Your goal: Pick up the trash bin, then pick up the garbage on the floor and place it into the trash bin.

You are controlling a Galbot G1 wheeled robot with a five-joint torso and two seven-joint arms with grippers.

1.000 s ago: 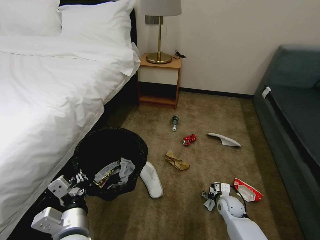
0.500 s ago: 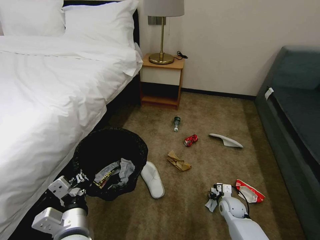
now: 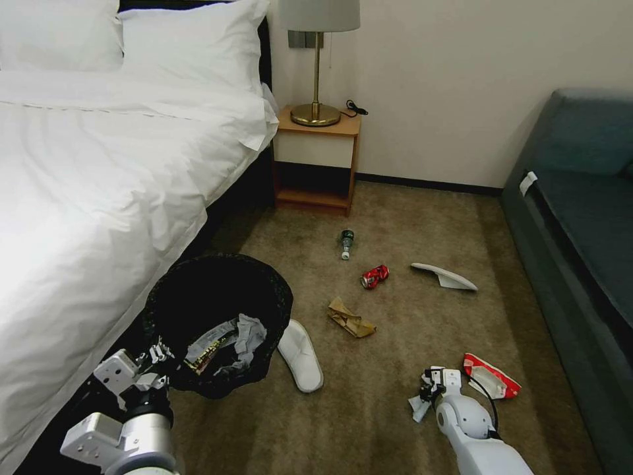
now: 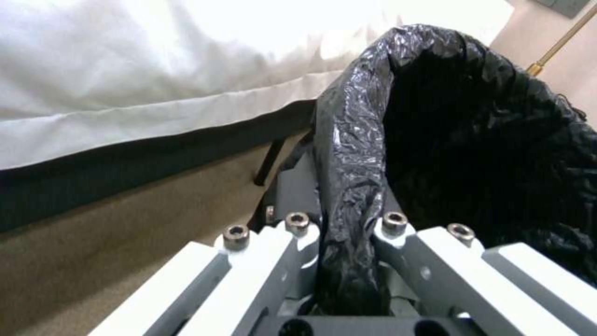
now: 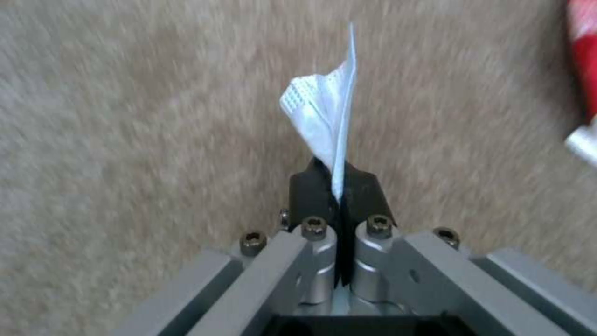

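No writing is legible; left hand (image 3: 153, 356) clenches the trash bin (image 3: 217, 323) rim, right hand (image 3: 422, 394) pinches a blue mask (image 5: 326, 116) over brown carpet (image 3: 395, 218).

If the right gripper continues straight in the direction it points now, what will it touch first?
Most likely the bare carpet. The right gripper, shut on a pale blue mask, points down at open floor; the mask's free end would reach it first. The red snack wrapper lies off to the side. Depth is unclear.

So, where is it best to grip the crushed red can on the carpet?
Probably across the red can's dented middle, coming straight down from above. It lies on its side on open carpet, with the brown paper bag and the green bottle well apart.
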